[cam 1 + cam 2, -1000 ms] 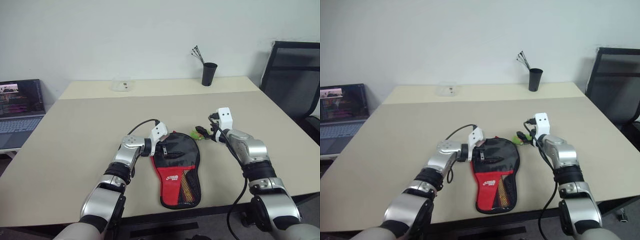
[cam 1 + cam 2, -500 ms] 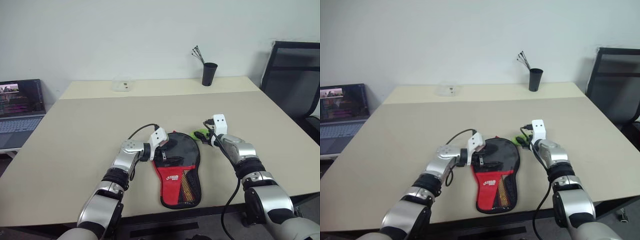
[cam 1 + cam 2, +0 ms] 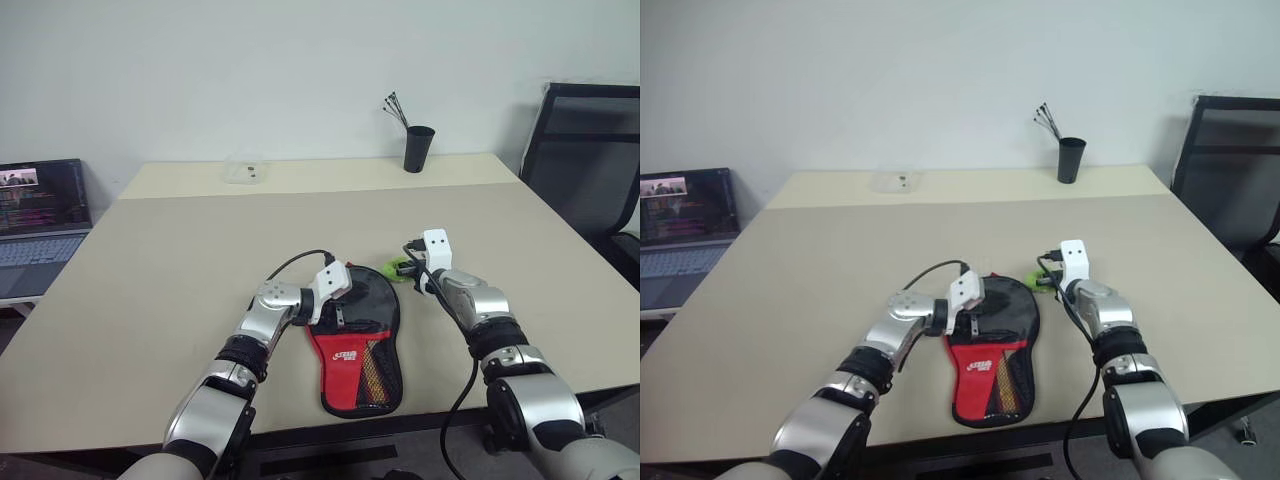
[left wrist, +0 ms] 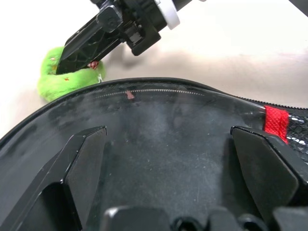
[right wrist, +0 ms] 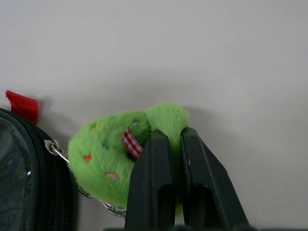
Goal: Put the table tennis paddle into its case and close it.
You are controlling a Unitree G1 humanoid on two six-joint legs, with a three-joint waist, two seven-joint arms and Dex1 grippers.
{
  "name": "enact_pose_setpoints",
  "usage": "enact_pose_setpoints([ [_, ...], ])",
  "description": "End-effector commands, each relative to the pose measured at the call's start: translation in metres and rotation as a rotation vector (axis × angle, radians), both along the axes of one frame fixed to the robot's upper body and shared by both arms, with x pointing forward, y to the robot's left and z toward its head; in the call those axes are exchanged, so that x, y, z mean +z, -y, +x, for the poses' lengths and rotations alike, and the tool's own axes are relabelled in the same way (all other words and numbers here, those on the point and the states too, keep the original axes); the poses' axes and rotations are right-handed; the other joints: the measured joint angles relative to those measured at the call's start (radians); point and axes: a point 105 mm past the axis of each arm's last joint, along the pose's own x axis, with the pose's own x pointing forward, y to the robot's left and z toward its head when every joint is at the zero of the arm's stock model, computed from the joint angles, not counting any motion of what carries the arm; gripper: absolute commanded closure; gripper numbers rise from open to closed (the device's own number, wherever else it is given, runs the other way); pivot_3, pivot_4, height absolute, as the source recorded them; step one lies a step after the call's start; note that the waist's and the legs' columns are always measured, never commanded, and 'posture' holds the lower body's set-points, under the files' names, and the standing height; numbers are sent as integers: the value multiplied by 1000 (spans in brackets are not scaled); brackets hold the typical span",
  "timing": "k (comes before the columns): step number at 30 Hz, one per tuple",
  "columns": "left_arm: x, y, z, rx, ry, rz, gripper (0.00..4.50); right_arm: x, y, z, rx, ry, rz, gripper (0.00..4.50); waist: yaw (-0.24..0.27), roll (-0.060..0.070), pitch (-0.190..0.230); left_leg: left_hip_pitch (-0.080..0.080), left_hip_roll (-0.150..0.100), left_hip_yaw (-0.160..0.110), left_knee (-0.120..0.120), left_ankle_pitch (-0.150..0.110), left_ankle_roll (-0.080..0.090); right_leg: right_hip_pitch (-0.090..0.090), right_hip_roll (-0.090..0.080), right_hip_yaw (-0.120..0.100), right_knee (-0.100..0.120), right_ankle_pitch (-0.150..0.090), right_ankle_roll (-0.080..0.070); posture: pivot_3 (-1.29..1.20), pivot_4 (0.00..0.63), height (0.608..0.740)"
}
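Beige table point(image 3: 180, 260) bears the case point(image 3: 358, 340); left gripper point(image 4: 168, 159) spread, right gripper point(image 5: 174, 139) pinching green pompom point(image 5: 115, 159).

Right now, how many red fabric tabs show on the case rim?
2. One tab sits on the case rim by the mesh; another tab sits on the rim near the green pompom. More may be hidden.

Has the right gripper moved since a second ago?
Yes. The right gripper has come down toward the table, away from the black cup, and shut on the green pompom beside the case.
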Motion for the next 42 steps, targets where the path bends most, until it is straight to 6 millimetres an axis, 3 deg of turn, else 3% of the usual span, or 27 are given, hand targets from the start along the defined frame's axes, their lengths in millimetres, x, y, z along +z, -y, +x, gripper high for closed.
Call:
enact_pose_setpoints([
  [1,-24,3,-8,-25,-53,68,0,18,6,0,-13,56,-16,4486,0,0,0,0,0,0,0,0,0,0,0,0,0,0,0,0,150,740],
  [10,-33,1,-11,-25,-84,78,0,42,58,-26,-95,108,-123,4486,5,4,-3,0,-1,0,0,0,0,1,-1,-1,-2,0,0,0,150,740],
  [15,-34,4,-11,-28,-92,78,0,40,73,-59,-61,48,-179,4486,15,6,-5,-1,-1,-1,0,0,0,2,-1,-2,-3,0,0,0,150,740],
  [21,-31,11,-9,-29,-92,67,0,22,68,-104,16,-99,-145,4486,24,6,-6,0,-2,-2,0,0,0,3,-1,-3,-4,0,1,0,150,740],
  [33,-30,26,-10,-50,-81,63,0,-5,33,-199,332,-324,-163,4486,37,7,-9,-2,-2,-6,0,0,0,6,-1,-7,-12,2,4,0,150,740],
  [42,-29,34,-11,-57,-71,59,0,-16,30,-238,469,-425,-161,4486,57,7,-11,-2,-3,-10,0,-6,5,16,-2,-12,-29,2,5,0,150,740],
])
